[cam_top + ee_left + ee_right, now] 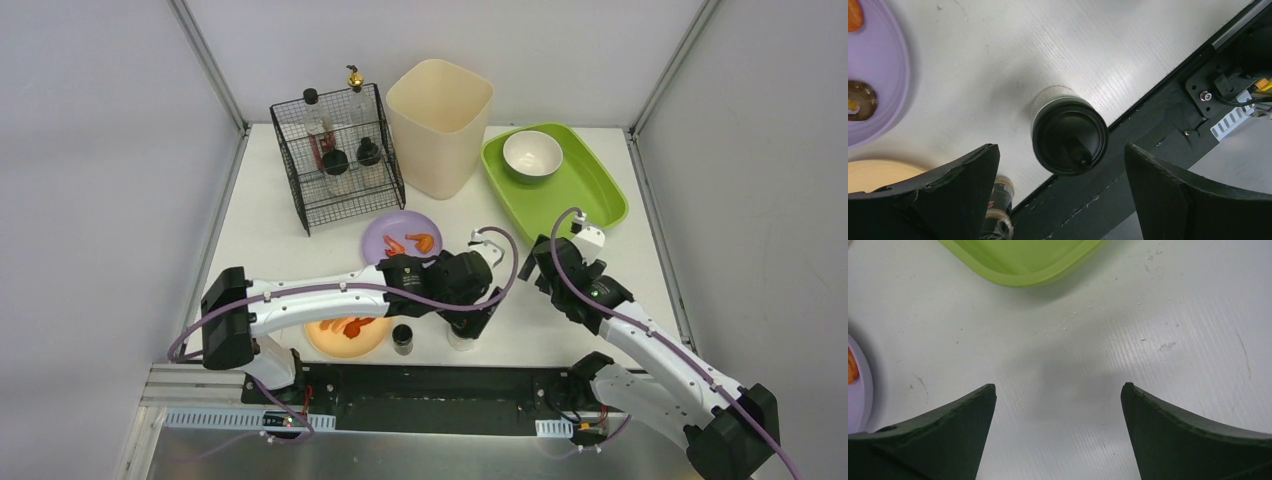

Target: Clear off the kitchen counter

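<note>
The white counter (265,240) carries seven things. At the back left stands a wire rack (337,165) with bottles inside it, and a beige bin (438,125) stands just beside it on the right. A green tray (590,185) lies at the back right. Near the middle sits a purple plate (378,238) with bits of food; closer to the front edge lies a yellow plate (322,340), also with food. To its right, by the front edge, stand a small dark bottle (402,339) and a black-lidded jar (1069,135) — both upright, near each other but apart. The bare surface shows faint scuffs and specks.
</note>
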